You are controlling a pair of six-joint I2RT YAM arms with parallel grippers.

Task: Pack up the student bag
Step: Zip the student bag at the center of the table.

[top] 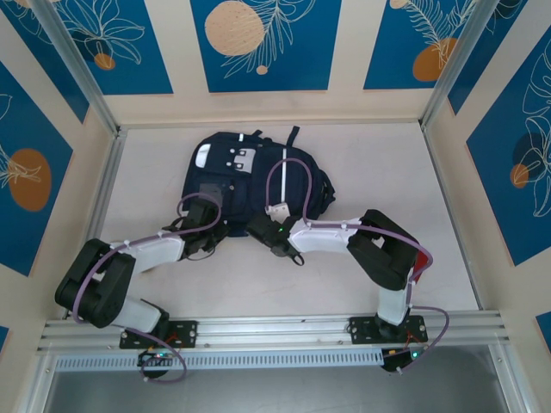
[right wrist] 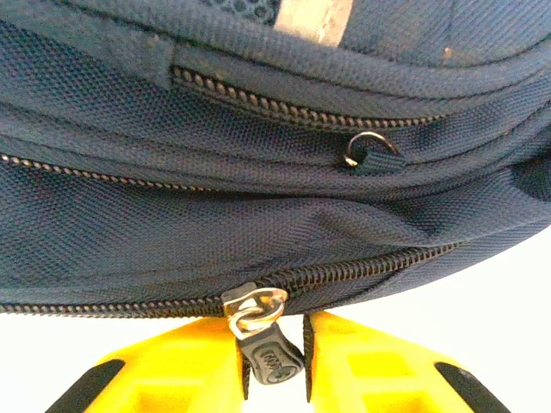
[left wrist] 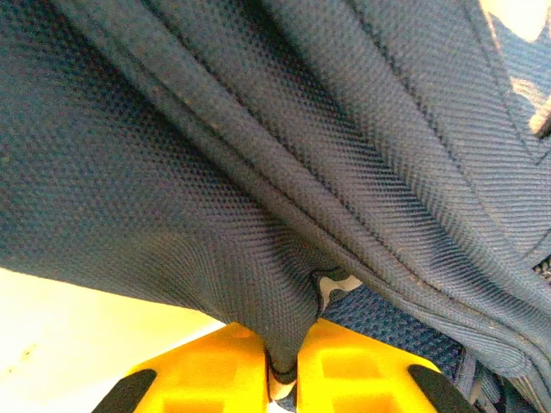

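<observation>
1. From above, the student bag (top: 250,176) lies mid-bench (top: 387,172), just beyond both arms. The left gripper (top: 207,225) and right gripper (top: 265,231) both meet its near edge.
2. Left wrist: the jaws are clamped on a fold of navy bag fabric (left wrist: 284,331).
3. Right wrist: the zip runs crosswise. Its zip pull (right wrist: 269,354) hangs between jaws barely apart, and I cannot tell whether they pinch it. The tab's mark is unreadable.

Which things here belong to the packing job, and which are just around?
Job:
- bag
- zip pull, between the fingers of the right tool
- left tool, shut on a fold of the bag

Around:
- table
- rail
- wall panels
</observation>
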